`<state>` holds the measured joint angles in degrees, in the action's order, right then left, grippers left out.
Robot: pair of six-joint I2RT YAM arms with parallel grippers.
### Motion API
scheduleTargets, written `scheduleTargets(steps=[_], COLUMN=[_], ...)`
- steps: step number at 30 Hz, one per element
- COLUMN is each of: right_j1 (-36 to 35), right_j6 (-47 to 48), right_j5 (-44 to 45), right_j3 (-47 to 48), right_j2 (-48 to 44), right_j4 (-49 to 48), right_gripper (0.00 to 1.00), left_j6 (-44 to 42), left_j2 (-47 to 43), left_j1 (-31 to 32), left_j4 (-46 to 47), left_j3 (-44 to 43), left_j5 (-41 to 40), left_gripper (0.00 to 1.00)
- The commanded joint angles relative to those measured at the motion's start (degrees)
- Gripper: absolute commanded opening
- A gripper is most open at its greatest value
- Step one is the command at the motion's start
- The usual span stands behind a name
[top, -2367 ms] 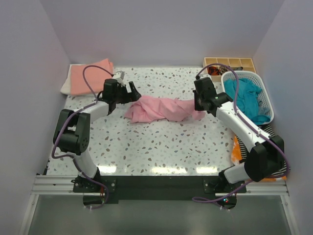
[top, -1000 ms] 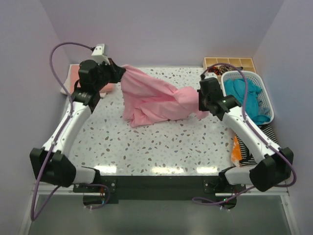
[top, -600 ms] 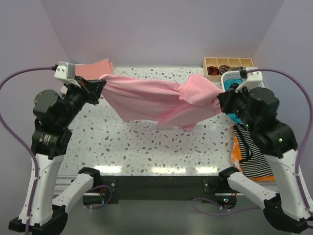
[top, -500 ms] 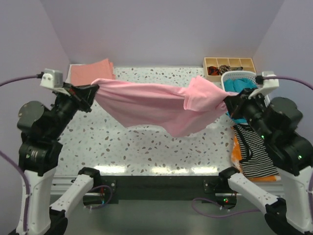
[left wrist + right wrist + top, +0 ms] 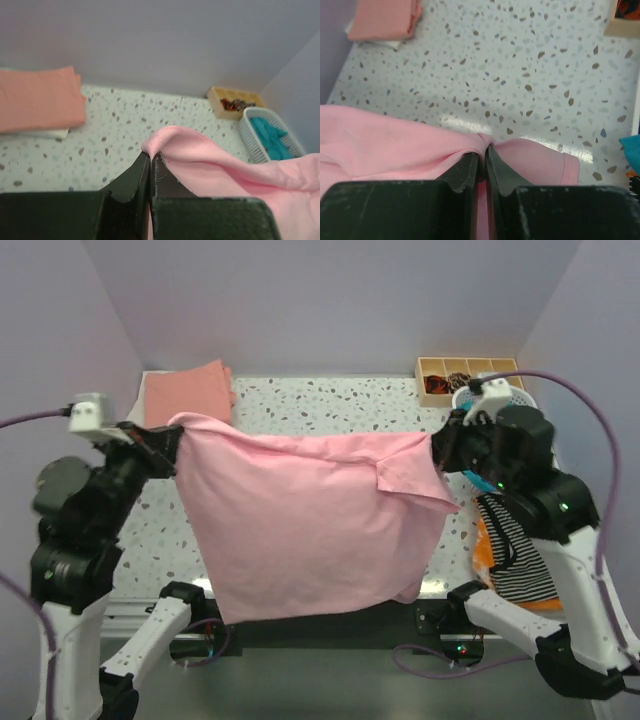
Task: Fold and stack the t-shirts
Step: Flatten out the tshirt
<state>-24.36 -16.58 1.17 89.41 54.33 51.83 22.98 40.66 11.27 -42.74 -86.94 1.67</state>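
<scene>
Pink t-shirt (image 5: pixel 300 525) aloft between left pincer (image 5: pixel 176 437) and right pincer (image 5: pixel 437 447)

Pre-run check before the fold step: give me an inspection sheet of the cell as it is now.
Surface: speckled table, bare in the middle.
Job's things: pink t-shirt hangs spread between both hands; salmon-orange tee lies folded at the far left on a white tee; teal tee in the basket.
Clutter: wooden tray at the far right, small items inside; striped cloth at the right edge.
Hands: left hand and right hand each shut on a top corner of the pink t-shirt.
Cables: purple cables loop outward from each wrist, not touching the shirt.
Surroundings: plain lilac walls; nothing else seen.
</scene>
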Motion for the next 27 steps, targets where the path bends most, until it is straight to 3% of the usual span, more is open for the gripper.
scheduleTargets(steps=[1, 5, 8, 15, 19, 20, 21, 23, 24, 25, 26, 27], right_j1=[0.19, 0.19, 0.19, 1.42, 5.36, 6.33, 7.73, 8.45, 9.15, 9.59, 9.77, 10.12], right_j6=[-1.61, -1.00, -0.65, 0.05, -1.43, -1.79, -1.79, -0.66, 0.05, 0.75, 1.98, 2.25], right_j5=[0.85, 2.69, 8.57, 18.15, 18.87, 17.39, 15.37, 17.54, 19.12, 19.13, 19.48, 20.27], right_j3=[-10.54, -12.24, -10.23, -1.61, 2.17, 2.70, 4.10, 5.07, 5.08, 5.16, 4.90, 4.03], right_j2=[8.59, 21.41, 30.91, 45.77, 52.53, 53.68, 55.08, 57.81, 58.17, 58.44, 57.92, 57.48], right_j4=[-5.59, -11.48, -15.17, -19.57, -20.98, -22.38, -22.83, -24.75, -25.98, -27.39, -28.27, -28.80], right_gripper=[0.10, 0.03, 0.00, 0.00, 0.00, 0.03, 0.14, 0.17, 0.23, 0.46, 0.60, 0.69], left_j6=[2.59, 3.12, 3.30, 0.49, -2.05, -2.24, -2.85, -4.34, -5.31, -5.75, -5.93, -5.58], left_j2=[5.82, 16.16, 24.33, 43.34, 50.55, 52.91, 54.07, 57.15, 58.11, 59.86, 60.49, 61.11], left_j1=[-0.37, -0.37, -0.46, -1.77, -3.27, -4.05, -4.23, -5.02, -5.29, -5.64, -6.16, -6.52], left_j4=[6.69, 14.95, 24.35, 30.43, 33.59, 34.56, 36.57, 41.13, 41.68, 41.86, 41.86, 41.86], left_j3=[18.70, 31.36, 34.28, 24.63, 20.67, 19.97, 19.62, 19.09, 18.74, 16.99, 16.45, 15.93], left_j5=[-3.52, -8.25, -11.77, -18.54, -19.26, -18.73, -18.20, -17.49, -17.06, -16.53, -16.18, -15.04], left_gripper=[0.00, 0.00, 0.00, 0.00, 0.00, 0.00, 0.00, 0.00, 0.15, 0.25, 0.34, 0.56])
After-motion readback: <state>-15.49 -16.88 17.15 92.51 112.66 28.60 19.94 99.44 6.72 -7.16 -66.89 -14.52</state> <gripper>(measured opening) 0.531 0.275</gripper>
